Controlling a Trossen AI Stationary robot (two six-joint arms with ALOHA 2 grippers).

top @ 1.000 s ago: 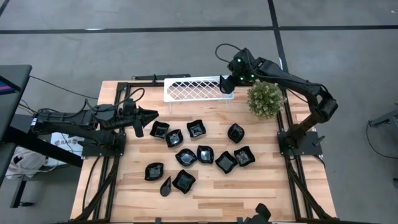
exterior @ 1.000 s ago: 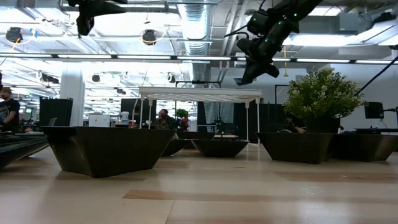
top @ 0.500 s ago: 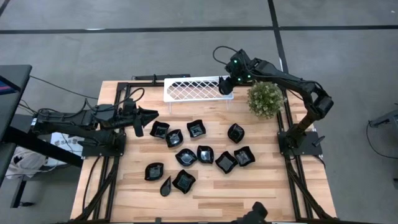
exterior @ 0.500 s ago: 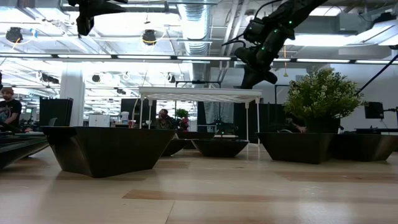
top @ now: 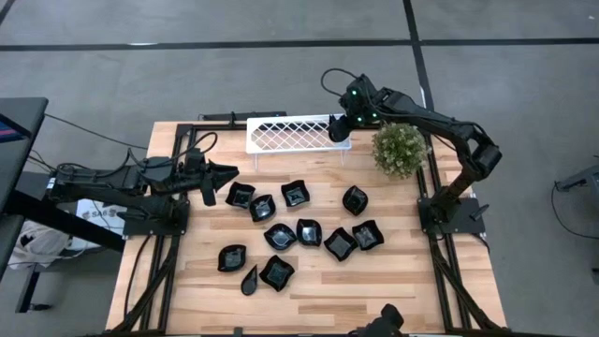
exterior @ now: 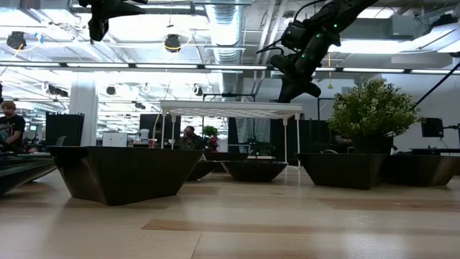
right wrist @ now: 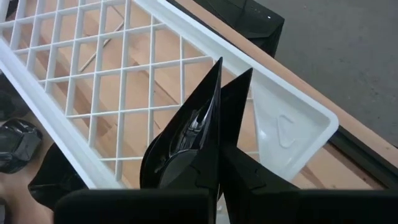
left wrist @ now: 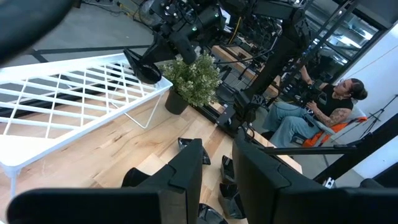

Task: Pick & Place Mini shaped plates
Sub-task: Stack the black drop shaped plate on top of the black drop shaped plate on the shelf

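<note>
— While eleven mini shaped plates [top: 296, 234] lie on the table [top: 393, 281], a twelfth plate [right wrist: 186, 140] sits pinched in the right gripper [top: 339, 130] over the white tray's [top: 281, 136] end.
— One plant [top: 400, 148] beside; left gripper [top: 225, 174], part-open, holds nothing.

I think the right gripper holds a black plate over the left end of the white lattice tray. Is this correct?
Not quite. The right gripper does hold a black plate, but over the right end of the white lattice tray, beside the plant. The high view shows it.
</note>
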